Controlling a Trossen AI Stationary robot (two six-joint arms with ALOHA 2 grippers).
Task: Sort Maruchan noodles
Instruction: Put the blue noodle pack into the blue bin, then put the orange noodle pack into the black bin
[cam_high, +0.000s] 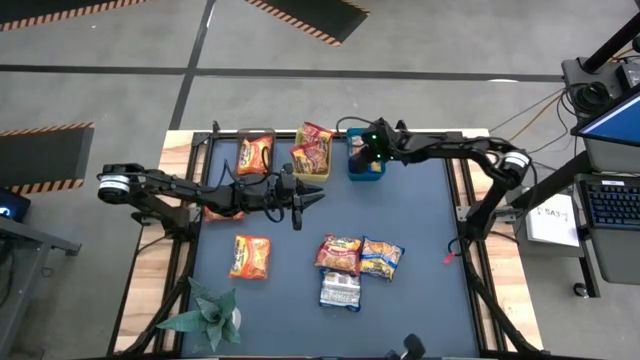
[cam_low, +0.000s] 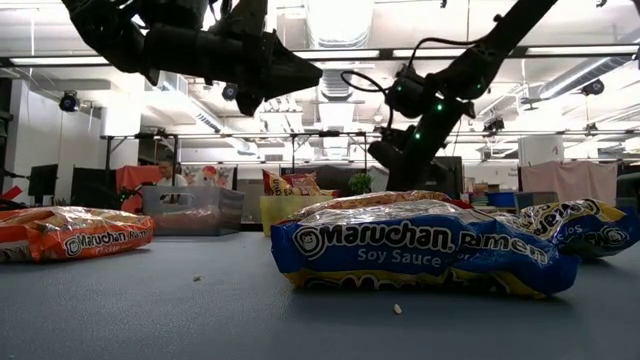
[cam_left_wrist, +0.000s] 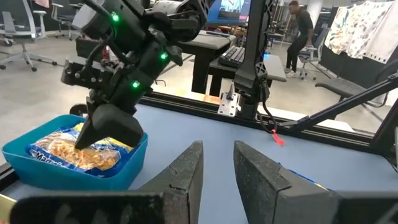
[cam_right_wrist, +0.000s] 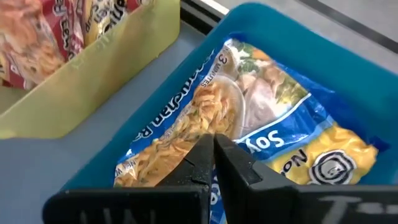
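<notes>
A dark blue-grey table top (cam_high: 420, 230) is carrying three bins along its far edge: a grey bin (cam_high: 255, 153), a yellow bin (cam_high: 313, 155) and a blue bin (cam_high: 366, 160), each holding packets. Lying directly on it are two orange packets (cam_high: 250, 256), a red packet (cam_high: 339, 254), a blue-and-yellow packet (cam_high: 381, 258) and a silvery-white packet (cam_high: 340, 291). A green leafy plant (cam_high: 208, 313) is standing at the near left corner.
</notes>
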